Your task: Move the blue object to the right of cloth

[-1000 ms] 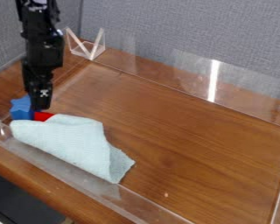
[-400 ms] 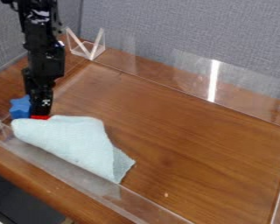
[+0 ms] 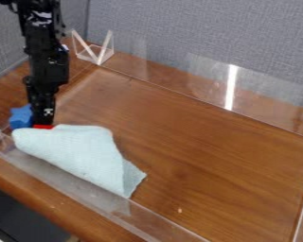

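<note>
1. because the dark pincer (image 3: 42,112) comes down at the left of the frame as one dark shape against the wood, whether its fingers are spread or pressed together cannot be told, nor whether they pinch anything.
2. the blue block (image 3: 22,117) sits just left of the fingertips, near the left edge of the frame; as the tips seem set to its right side, closing there could catch only a corner, or nothing, and squirt the block further left.
3. a small red piece (image 3: 43,126) shows right below the tips, between the block and the towel, so it might get pinched instead of the block or along with it, which would spoil the grip.
4. the pale towel (image 3: 76,151) starts just beyond, spreading across the lower left; a low sideways sweep to its right could snag the loose fabric and drag it, shifting the very thing the block must be placed beside.
5. lower still, the clear rim (image 3: 135,216) runs along the table's near edge, and a block carried too low or let go early might knock against it.
</note>
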Available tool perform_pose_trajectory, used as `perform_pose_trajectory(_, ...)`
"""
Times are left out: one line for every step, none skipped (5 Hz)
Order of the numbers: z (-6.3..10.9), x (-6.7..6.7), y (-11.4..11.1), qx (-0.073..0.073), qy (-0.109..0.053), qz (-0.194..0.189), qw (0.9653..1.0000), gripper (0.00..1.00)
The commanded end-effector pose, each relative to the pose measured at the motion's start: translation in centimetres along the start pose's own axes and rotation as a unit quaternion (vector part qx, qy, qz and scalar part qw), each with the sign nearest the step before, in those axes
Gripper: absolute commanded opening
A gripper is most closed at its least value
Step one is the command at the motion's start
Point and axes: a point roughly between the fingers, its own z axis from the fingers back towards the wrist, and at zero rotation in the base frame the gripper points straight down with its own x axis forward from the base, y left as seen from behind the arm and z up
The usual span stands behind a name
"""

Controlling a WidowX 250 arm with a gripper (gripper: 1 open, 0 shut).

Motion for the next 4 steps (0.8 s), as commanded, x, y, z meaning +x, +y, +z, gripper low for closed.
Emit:
perform_pose_trajectory(2.6,-1.0,0.3,0.031,-0.019,0.012,0.9993,0.0)
perform_pose_trajectory(3.4,-1.2,0.1,0.036,-0.025,0.01,0.999,0.0)
perform_pose_trajectory(3.9,-1.3,0.1,0.04,-0.027,0.012,0.9988,0.0)
perform_pose_trajectory(4.3,-1.3,0.1,0.043,-0.029,0.014,0.9986,0.0)
